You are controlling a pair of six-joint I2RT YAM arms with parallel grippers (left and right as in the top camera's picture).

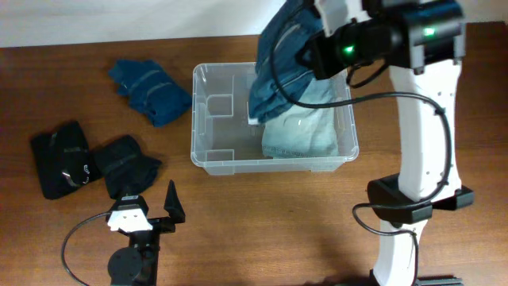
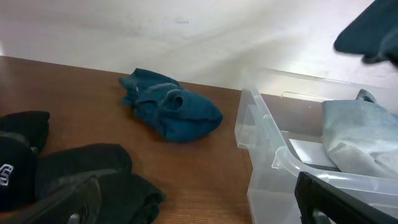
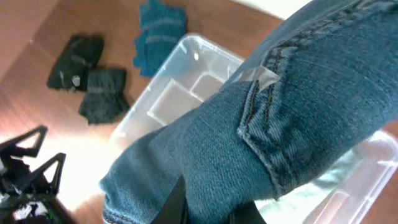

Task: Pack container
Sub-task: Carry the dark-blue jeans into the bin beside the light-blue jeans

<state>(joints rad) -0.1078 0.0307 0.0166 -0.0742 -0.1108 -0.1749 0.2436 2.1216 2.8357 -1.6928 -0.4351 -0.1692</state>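
The right gripper (image 3: pixel 208 208) is closed on blue jeans (image 3: pixel 298 112), the container (image 1: pixel 208 155) below it; the left gripper (image 1: pixel 149 200) is wide open, holding nothing.

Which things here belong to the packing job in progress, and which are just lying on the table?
In the job: container, blue jeans held by the right gripper above it, pale garment inside it.
Lying about, untouched: teal garment, two black garments.

I see a brown wooden table (image 1: pixel 262 230) carrying: clear container (image 1: pixel 270 165) mid-table, teal garment (image 1: pixel 149 91) just left of it toward the far edge, black garment (image 1: pixel 59 157) and second black garment (image 1: pixel 127 164) side by side further left
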